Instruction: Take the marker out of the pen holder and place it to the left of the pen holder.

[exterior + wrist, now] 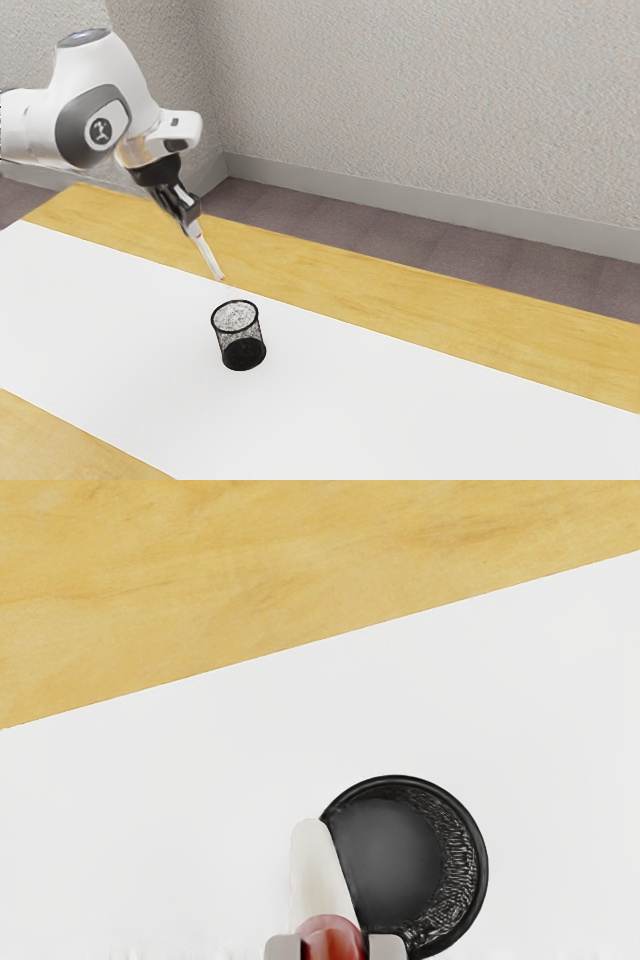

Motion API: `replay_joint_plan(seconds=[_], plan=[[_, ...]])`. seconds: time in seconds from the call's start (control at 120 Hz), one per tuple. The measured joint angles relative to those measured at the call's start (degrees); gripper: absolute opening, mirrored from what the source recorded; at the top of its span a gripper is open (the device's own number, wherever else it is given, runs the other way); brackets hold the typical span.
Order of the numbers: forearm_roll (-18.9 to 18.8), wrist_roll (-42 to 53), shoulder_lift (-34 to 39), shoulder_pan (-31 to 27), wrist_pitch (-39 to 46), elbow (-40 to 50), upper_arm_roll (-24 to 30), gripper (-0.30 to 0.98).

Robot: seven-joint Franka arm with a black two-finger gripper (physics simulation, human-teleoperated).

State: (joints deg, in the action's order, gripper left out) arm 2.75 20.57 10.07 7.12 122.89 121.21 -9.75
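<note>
My gripper (188,212) is up in the air in the exterior view, above and to the upper left of the pen holder, shut on the marker. The white marker (208,254) hangs from it at a slant, its lower end above the holder's rim height and apart from it. The black mesh pen holder (242,352) stands upright on the white strip. In the wrist view the marker (318,875), with a red end, is held at the gripper (335,950) between both fingertips, and overlaps the edge of the round pen holder (395,855), whose inside looks bare.
A white strip (390,400) runs along the wooden table (480,290). Behind the table are a dark floor (400,220) and a textured wall (420,90). No other objects stand near the holder.
</note>
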Motion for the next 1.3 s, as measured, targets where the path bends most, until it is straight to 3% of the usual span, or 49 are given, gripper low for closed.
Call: replay_joint_plan(seconds=[0.358, 0.675, 1.083, 1.167, 1.3], plan=[[-3.2, -5.7, -34.3, -0.3, -40.9, -37.4, -8.8, -0.10], [-3.3, -8.4, -55.4, -3.1, -57.0, -54.2, -9.5, -0.10], [-3.1, -9.7, -63.2, -6.2, -62.1, -60.2, -7.5, -0.08], [-2.9, -10.0, -63.5, -6.2, -62.4, -60.3, -7.4, 0.01], [-2.5, -10.5, -63.6, -6.2, -62.8, -60.3, -7.4, 0.27]])
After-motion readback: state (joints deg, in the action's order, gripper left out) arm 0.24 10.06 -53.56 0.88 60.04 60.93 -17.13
